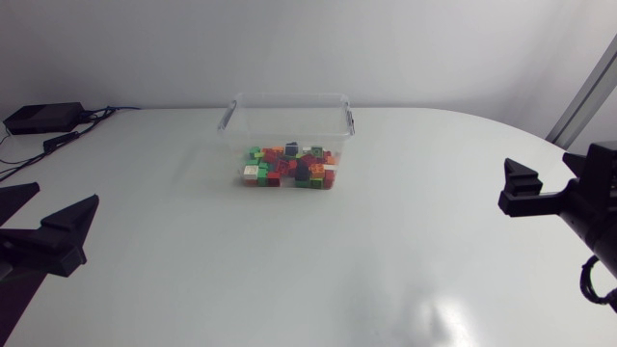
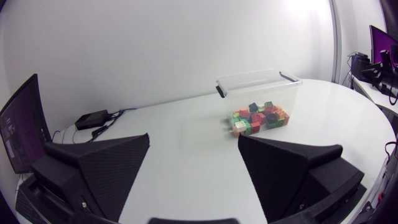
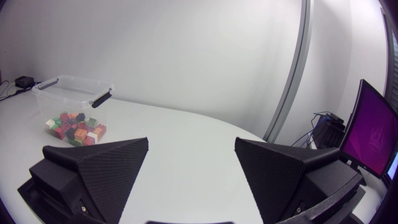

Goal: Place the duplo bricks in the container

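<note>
At the desk's [image 1: 386,260] far edge, midway: clear container [image 1: 289,100], duplo bricks [image 1: 289,167] heaped inside.

Left gripper [image 2: 194,137], at the desk's left edge: fingers spread wide, holding nothing.

Right gripper [image 3: 191,140], at the right edge: likewise wide and empty.

Handling: no loose brick shows, so the task looks finished. Best to check the desk and keep both arms clear of the container.

Unclear: brick count, and anything behind the container's far wall.

container [image 1: 289,118] clear | bricks [image 1: 287,171] red, green, orange, white, dark blue | table [image 1: 289,280] white
</note>
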`<control>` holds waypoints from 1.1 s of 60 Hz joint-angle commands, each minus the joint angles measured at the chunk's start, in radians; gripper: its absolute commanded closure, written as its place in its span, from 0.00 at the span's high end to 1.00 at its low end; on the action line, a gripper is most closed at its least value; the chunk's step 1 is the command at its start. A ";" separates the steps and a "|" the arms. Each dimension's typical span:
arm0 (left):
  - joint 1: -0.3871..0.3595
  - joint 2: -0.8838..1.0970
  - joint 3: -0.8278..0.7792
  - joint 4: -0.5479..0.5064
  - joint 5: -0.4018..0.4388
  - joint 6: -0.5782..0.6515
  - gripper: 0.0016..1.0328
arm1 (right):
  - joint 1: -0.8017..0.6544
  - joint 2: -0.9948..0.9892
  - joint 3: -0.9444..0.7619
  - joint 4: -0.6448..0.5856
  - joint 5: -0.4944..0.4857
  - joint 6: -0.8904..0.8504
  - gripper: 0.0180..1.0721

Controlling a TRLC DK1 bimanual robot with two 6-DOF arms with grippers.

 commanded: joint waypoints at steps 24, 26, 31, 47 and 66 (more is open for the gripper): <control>-0.004 -0.118 -0.194 0.171 -0.019 -0.058 0.96 | -0.021 -0.259 -0.179 -0.024 -0.060 0.048 0.96; -0.005 -0.125 -0.209 0.187 -0.021 -0.066 0.96 | -0.021 -0.277 -0.191 -0.026 -0.065 0.055 0.96; -0.008 -0.141 -0.247 0.224 -0.025 -0.087 0.96 | -0.020 -0.319 -0.219 -0.028 -0.077 0.073 0.96; -0.018 -0.194 -0.370 0.345 -0.038 -0.152 0.96 | -0.019 -0.455 -0.309 -0.037 -0.116 0.129 0.96; -0.027 -0.241 -0.480 0.453 -0.051 -0.211 0.96 | -0.018 -0.578 -0.390 -0.045 -0.151 0.180 0.96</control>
